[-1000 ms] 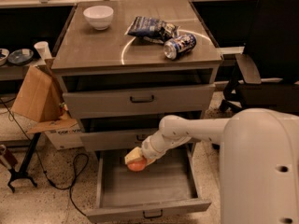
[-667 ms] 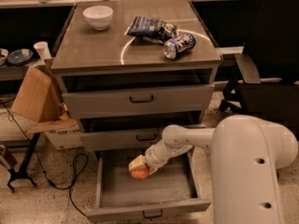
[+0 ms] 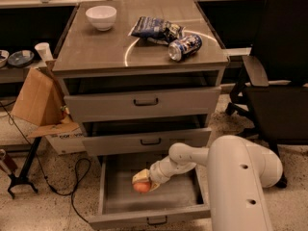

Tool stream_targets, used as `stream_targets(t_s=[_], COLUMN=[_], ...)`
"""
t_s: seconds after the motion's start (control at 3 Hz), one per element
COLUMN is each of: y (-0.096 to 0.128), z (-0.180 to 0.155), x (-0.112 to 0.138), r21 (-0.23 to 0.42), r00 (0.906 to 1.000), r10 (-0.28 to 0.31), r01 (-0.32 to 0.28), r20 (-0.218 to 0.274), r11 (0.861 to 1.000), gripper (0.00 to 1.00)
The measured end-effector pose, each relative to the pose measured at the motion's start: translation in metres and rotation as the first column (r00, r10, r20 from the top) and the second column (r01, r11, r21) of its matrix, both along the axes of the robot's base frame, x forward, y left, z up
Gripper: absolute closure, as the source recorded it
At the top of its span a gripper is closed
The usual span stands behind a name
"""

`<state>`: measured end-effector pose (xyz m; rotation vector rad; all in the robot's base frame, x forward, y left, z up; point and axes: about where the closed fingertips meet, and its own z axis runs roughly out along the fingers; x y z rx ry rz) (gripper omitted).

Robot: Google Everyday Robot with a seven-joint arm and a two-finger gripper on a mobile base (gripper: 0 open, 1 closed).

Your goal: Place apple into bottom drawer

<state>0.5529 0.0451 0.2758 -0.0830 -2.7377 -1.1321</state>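
Note:
The orange-red apple (image 3: 141, 187) is held in my gripper (image 3: 143, 183) inside the open bottom drawer (image 3: 111, 203), low over its grey floor, left of the middle. The gripper's pale fingers wrap the apple from above. My white arm (image 3: 185, 158) reaches down from the right into the drawer. The drawer is pulled out, with its small dark handle (image 3: 157, 221) at the front edge.
Two more grey drawers (image 3: 144, 101) sit above, both slightly pulled out. On the cabinet top are a white bowl (image 3: 101, 17), a blue bag (image 3: 155, 29) and a crushed can (image 3: 185, 46). A cardboard box (image 3: 37, 100) stands at left, a black chair (image 3: 276, 90) at right.
The gripper with the apple has moved lower into the bottom drawer and slightly toward its front. The arm's big link now sits lower and further left.

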Motion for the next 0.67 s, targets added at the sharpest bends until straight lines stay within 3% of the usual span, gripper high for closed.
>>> stream_targets(t_s=[0.67], y=[0.016], z=[-0.072], x=[-0.013], r21=[0.021], r00=[0.9855], r10=[-0.083], r01=[0.087], r20=[-0.148], r11=[0.996], gripper=[1.0])
